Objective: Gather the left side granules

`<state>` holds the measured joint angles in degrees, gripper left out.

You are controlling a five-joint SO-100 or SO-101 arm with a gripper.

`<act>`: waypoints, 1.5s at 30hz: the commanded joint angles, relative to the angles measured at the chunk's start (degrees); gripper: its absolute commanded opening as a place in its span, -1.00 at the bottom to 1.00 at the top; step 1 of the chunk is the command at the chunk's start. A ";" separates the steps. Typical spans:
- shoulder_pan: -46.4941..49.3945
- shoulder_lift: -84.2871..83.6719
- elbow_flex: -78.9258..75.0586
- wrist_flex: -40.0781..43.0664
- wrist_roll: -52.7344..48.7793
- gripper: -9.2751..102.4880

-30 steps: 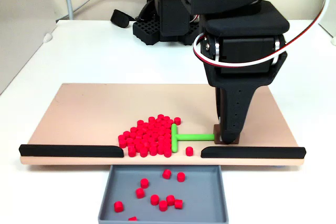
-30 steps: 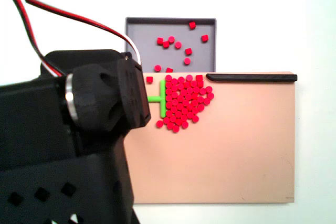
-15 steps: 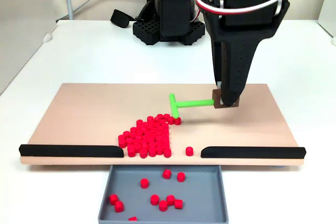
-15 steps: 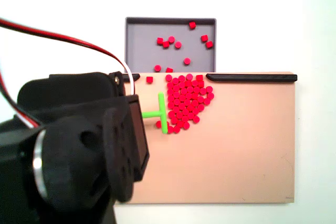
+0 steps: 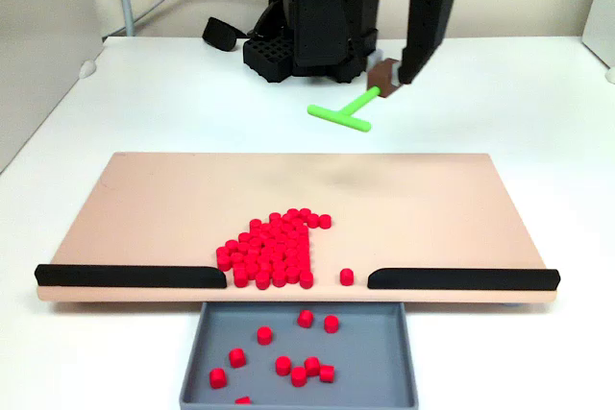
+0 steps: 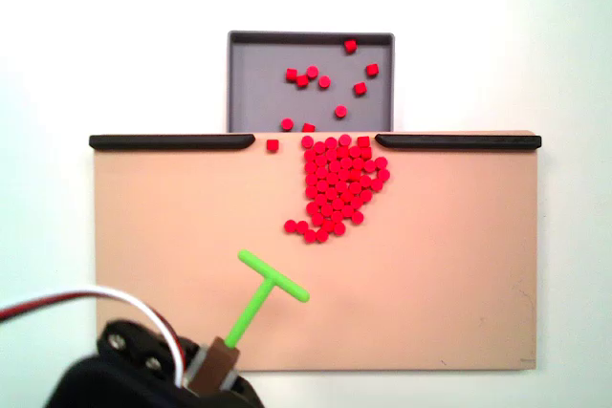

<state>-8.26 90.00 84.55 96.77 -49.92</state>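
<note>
The red granules (image 5: pixel 273 247) lie in a dense pile on the peach board (image 5: pixel 432 208), just behind the gap between two black strips; in a fixed view from above the granules (image 6: pixel 335 188) sit right of the board's middle. One stray granule (image 5: pixel 346 277) rests by the gap. My gripper (image 5: pixel 394 72) is raised behind the board's far edge, shut on the brown handle of the green T-shaped pusher (image 5: pixel 342 111). From above, the gripper (image 6: pixel 215 375) is at the bottom left and the pusher (image 6: pixel 268 291) hangs over the board, well apart from the pile.
A grey tray (image 5: pixel 377 364) with several granules sits below the gap; from above the tray (image 6: pixel 258 93) is at the top. Black strips (image 5: pixel 130 276) (image 5: pixel 461 278) line the board's front edge. The arm's black base (image 5: pixel 307 26) stands behind.
The gripper has lifted the pusher off the board beside the pile and carried it up and back, away from the granules. The pile stays put; one tray granule shifted.
</note>
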 commanded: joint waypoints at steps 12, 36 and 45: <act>10.90 14.50 13.45 -8.35 -38.23 -0.84; 12.13 11.95 12.74 -9.93 -39.73 -0.84; 11.87 12.57 12.74 -9.93 -39.90 -0.84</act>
<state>3.87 101.43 98.70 87.10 -90.00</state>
